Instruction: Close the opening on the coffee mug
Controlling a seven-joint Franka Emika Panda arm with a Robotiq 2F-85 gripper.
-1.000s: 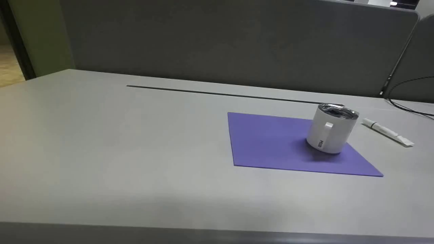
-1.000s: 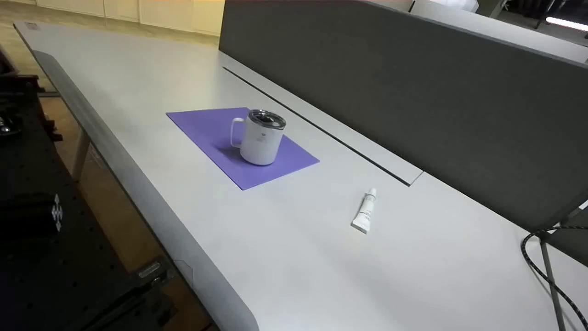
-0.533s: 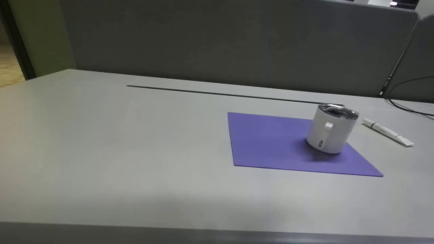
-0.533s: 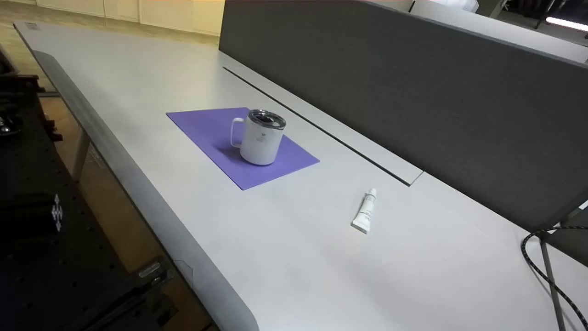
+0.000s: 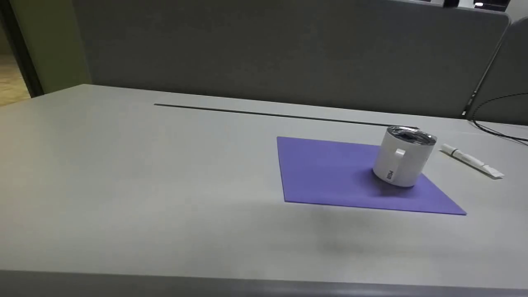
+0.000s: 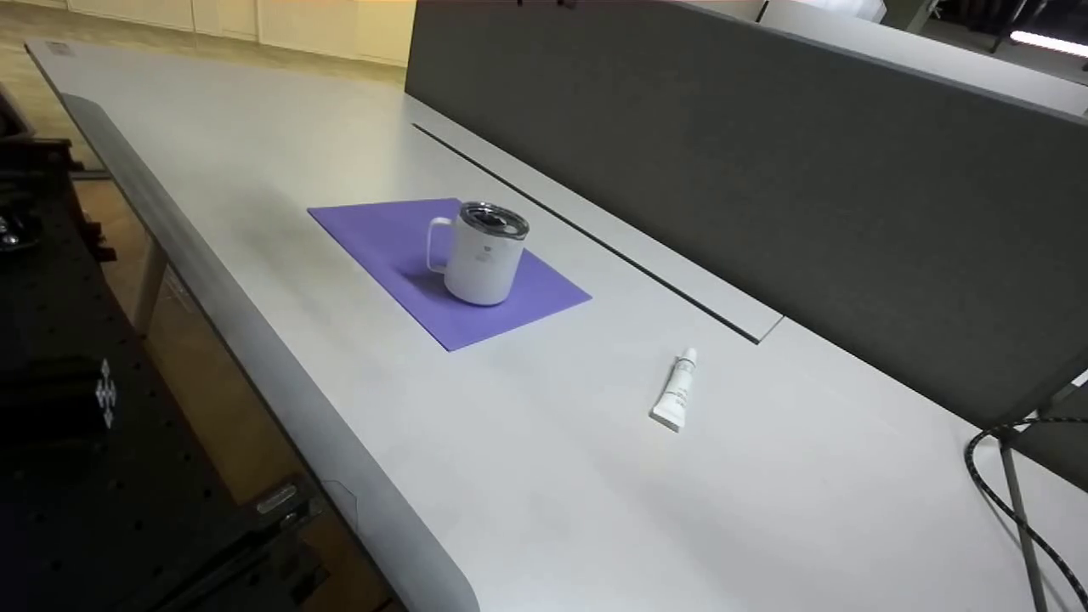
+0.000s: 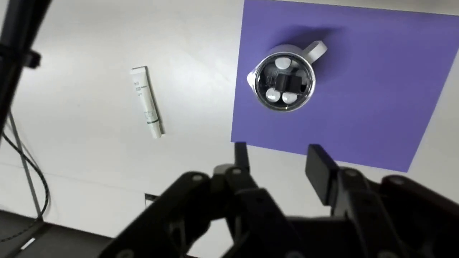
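The white coffee mug [image 5: 402, 163] stands upright on a purple mat [image 5: 326, 173] in both exterior views, its handle [image 6: 433, 246] sticking out to one side. Seen from above in the wrist view, its clear lid [image 7: 263, 89] has a silver rim and a dark slider [image 7: 288, 83] near the middle. A small dark spot lies beside the slider; whether the opening is uncovered I cannot tell. My gripper [image 7: 278, 148] is open, its fingers apart with nothing between them. It hangs above the table, over the mat's edge in the wrist view, away from the mug.
A white tube [image 7: 145, 98] lies on the table beside the mat. A dark partition [image 6: 765, 170] runs along the table's back edge. A black cable [image 6: 1016, 501] trails near one end of the table.
Small dark parts, probably of the gripper, have come into view at the top edge of both exterior views. Faint shadows have appeared on the table. The mug, mat and tube have not moved.
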